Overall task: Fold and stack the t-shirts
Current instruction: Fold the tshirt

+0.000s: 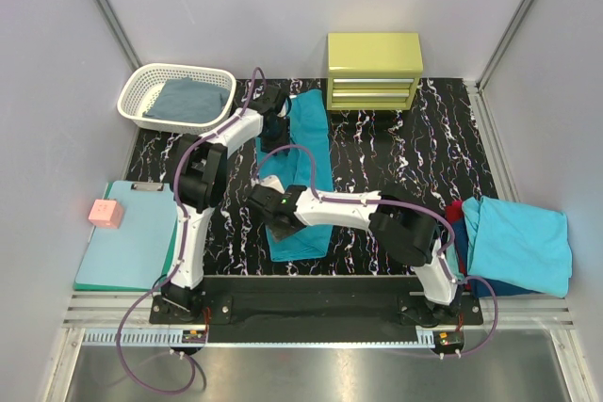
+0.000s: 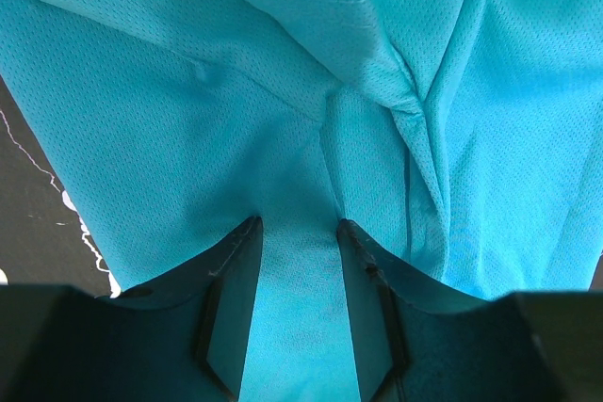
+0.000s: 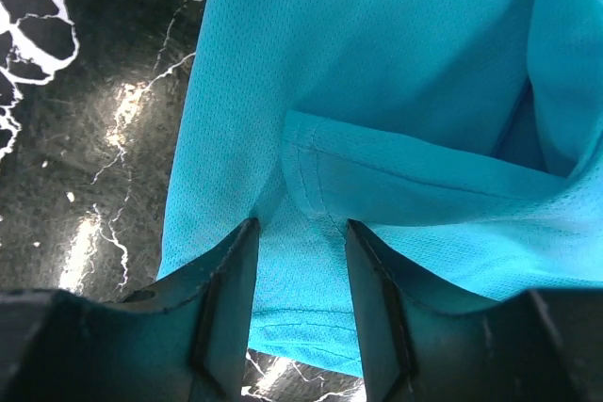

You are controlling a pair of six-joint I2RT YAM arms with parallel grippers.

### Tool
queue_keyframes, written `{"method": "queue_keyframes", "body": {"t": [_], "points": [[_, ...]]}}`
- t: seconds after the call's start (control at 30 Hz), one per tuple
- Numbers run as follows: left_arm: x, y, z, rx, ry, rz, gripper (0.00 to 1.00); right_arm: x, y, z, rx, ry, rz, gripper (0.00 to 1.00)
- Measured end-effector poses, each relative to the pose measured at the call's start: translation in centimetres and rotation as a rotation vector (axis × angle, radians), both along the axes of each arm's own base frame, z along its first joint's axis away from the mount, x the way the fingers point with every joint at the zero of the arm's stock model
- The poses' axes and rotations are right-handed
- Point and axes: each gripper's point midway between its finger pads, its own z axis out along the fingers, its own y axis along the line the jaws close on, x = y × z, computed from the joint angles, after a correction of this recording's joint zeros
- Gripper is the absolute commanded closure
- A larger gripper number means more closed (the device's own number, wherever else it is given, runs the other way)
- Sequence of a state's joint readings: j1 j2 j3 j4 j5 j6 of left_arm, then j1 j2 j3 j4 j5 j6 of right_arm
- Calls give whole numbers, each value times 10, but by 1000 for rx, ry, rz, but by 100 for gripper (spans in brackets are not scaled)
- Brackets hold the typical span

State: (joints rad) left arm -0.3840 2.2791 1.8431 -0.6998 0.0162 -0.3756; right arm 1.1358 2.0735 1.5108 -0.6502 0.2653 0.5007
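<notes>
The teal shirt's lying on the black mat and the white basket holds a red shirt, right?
Not quite: in the top view the white basket holds a grey-blue folded cloth, not red. The teal shirt does lie on the black mat.

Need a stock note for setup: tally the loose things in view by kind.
Shirts: 4 (teal, turquoise, red, dark blue)
Grey cloth: 1
Basket: 1
Drawer chest: 1
Clipboard: 1
Pink block: 1
Total: 9
</notes>
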Motion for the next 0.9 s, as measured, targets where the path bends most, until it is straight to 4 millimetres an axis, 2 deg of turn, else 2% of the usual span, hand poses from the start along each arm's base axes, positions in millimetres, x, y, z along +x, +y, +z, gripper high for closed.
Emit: {"method": "queue_keyframes", "body": {"t": [0.07,0.23,0.33,0.43,0.6,0.9], "points": [[0,0,0,0,0,0,55,1,-1,0,-4,-7,-3,58],[0,0,0,-1,0,2,55,3,-3,-1,-14,-20,-10,74],[0,0,0,-1,0,2,55,4,-5,-2,-18,-28,-17,78],[0,0,0,-1,0,2,55,5,-6,-2,-16,-34,-21,75],[0,0,0,-1,1,2,55,4,-11,-1,-12,-41,-34,59],[0,-1,0,-4,2,0,55,1,-19,5,-16,-43,-39,57]]}}
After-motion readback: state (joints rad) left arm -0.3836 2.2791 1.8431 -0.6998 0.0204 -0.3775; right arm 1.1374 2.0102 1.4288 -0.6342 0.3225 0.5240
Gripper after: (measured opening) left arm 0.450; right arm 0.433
